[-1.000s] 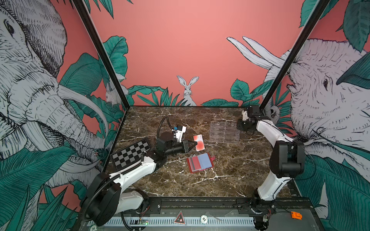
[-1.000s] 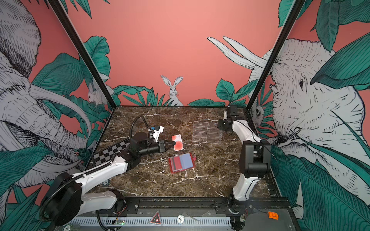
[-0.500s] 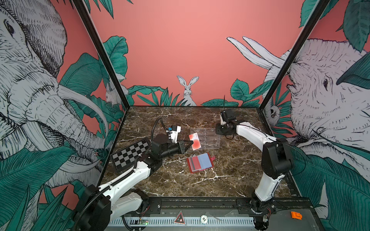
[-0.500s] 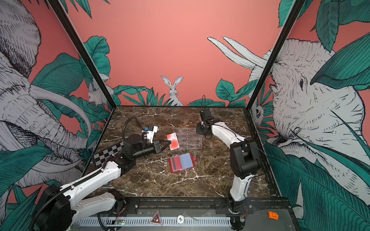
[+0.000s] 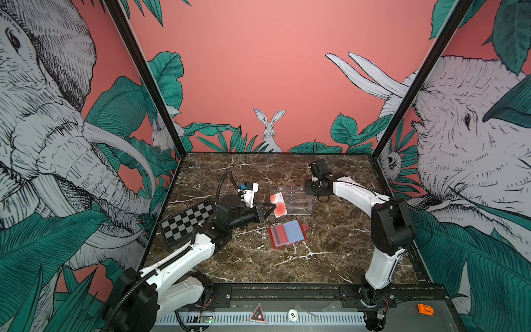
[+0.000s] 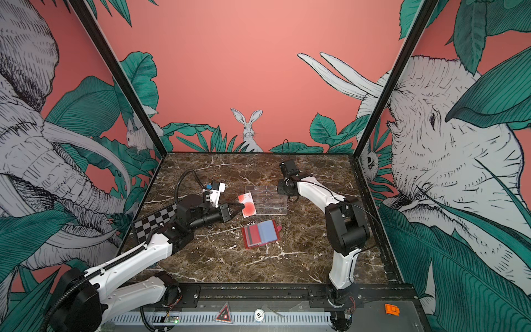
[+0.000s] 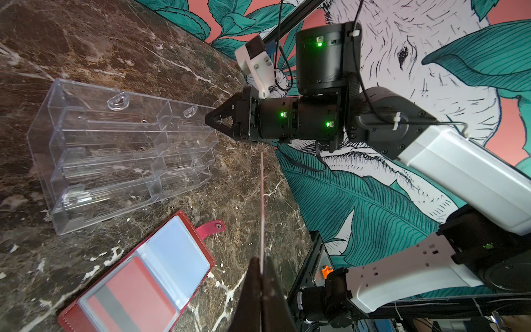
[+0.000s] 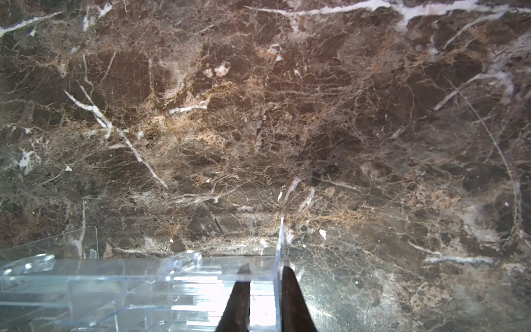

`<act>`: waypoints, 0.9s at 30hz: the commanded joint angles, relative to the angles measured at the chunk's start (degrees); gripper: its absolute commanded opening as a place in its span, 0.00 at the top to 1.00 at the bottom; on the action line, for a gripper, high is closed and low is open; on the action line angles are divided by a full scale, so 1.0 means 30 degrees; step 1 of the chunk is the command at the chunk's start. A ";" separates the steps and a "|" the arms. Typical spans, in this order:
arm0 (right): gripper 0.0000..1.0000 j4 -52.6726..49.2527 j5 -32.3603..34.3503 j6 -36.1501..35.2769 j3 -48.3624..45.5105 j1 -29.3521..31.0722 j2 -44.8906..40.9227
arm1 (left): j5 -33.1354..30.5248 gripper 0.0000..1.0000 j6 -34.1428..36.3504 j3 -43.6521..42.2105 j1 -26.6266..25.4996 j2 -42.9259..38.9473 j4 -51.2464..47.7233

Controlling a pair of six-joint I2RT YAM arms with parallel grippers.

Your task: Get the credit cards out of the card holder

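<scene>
Dark marble tabletop (image 5: pixel 330 258), open red card holder (image 7: pixel 70 315), clear acrylic stand (image 5: pixel 298 201), chequered board (image 5: pixel 186 221)

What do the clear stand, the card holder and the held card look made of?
Clear stand: rigid see-through plastic, probably acrylic, glossy. Card holder: matte red leather or imitation, clear plastic sleeves. White card: thin stiff plastic, straight edge-on.
</scene>
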 commanded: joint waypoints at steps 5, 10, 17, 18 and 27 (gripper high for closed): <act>0.90 0.1002 0.0226 0.0589 -0.0500 0.0134 0.0103 | 0.0330 1.00 0.0333 0.0000 0.0095 -0.0408 0.0241; 0.81 0.1015 0.0274 0.0653 -0.0493 0.0193 0.0090 | 0.0499 1.00 0.0372 0.0128 0.0095 -0.0154 0.0270; 0.56 0.1348 0.0097 0.0994 -0.0604 0.0185 -0.0725 | 0.0535 1.00 0.0268 0.0130 0.0095 -0.0063 0.0500; 0.52 0.1400 -0.0013 0.1021 -0.0542 0.0197 -0.0950 | 0.0556 1.00 0.0242 0.0128 0.0095 -0.0009 0.0590; 0.16 0.2382 -0.1759 -0.0244 -0.0898 -0.0349 -0.5303 | 0.1275 1.00 -0.0805 0.0670 0.0095 0.1423 0.2623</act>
